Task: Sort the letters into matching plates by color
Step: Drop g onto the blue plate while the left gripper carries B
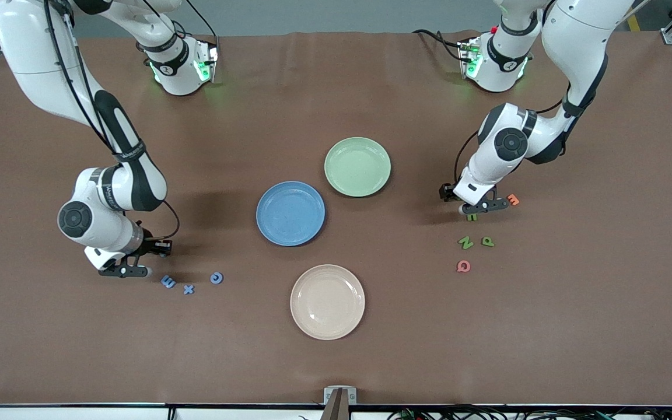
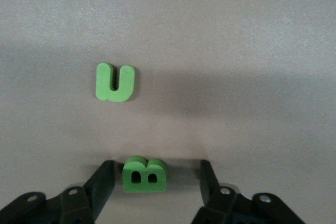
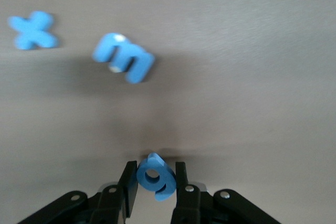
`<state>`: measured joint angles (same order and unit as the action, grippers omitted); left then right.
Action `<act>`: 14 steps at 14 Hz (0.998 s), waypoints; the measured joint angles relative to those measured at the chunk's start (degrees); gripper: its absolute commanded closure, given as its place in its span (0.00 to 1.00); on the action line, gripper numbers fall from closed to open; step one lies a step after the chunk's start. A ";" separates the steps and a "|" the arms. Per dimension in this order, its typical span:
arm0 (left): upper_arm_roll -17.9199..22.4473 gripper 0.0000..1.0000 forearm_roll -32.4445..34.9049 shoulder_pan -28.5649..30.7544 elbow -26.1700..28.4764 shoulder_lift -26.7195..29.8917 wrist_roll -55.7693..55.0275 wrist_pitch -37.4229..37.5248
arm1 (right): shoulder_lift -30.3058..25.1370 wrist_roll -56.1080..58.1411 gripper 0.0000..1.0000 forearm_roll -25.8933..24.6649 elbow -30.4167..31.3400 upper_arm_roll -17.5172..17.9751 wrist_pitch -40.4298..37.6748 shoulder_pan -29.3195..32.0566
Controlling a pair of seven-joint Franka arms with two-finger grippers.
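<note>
Blue foam letter (image 3: 155,178) in right claw (image 3: 153,182), small round hole

The brown counter (image 1: 371,350) carries three plates in its middle: the green plate (image 1: 357,167) nearest the robots' bases, the blue plate (image 1: 290,213) just beside it, and the beige plate (image 1: 327,301) nearest the front camera. Toward the right arm's end lie three blue letters: m (image 1: 167,282), x (image 1: 188,289) and c (image 1: 216,278). Toward the left arm's end lie green N (image 1: 465,242), green P (image 1: 487,241), a pink Q (image 1: 463,266), an orange letter (image 1: 513,200), green U (image 2: 115,82) and green B (image 2: 145,174).
</note>
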<state>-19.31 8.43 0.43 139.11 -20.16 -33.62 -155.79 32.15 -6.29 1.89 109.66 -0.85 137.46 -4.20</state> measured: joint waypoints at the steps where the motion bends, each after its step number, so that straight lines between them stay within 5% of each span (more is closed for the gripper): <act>1: 0.00 0.47 0.00 0.03 0.00 0.00 -0.02 0.00 | -1.03 -3.98 0.98 0.02 -0.31 0.16 -1.65 -1.52; 6: -0.05 0.69 0.01 0.12 -0.13 0.42 -1.04 -0.16 | -6.42 -30.98 0.98 0.41 -0.45 0.84 -5.68 -14.79; 10: -0.07 0.73 0.01 0.12 -0.18 0.69 -1.47 -0.21 | -6.63 -45.03 0.97 3.45 -0.23 0.90 -3.88 -24.09; 11: -0.07 0.73 0.01 0.13 -0.31 0.68 -1.73 -0.22 | -6.62 -47.37 0.73 3.57 -0.06 0.88 -3.05 -25.41; 12: -0.09 0.73 0.04 0.12 -0.53 0.69 -2.55 -0.22 | -6.62 -49.11 0.18 3.60 0.15 0.88 -2.43 -26.31; 13: -0.21 0.73 0.23 0.07 -0.88 0.74 -3.55 -0.02 | -6.62 -50.62 0.00 3.64 0.33 0.86 -2.09 -26.81; 14: -0.51 0.73 0.45 -0.02 -1.34 0.88 -4.56 0.79 | -6.61 -51.72 0.00 3.64 0.46 0.83 -1.99 -26.96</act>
<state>-19.82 8.88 0.41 137.77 -19.28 -38.18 -155.01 25.53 -58.01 5.52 110.12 -0.02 135.47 -31.17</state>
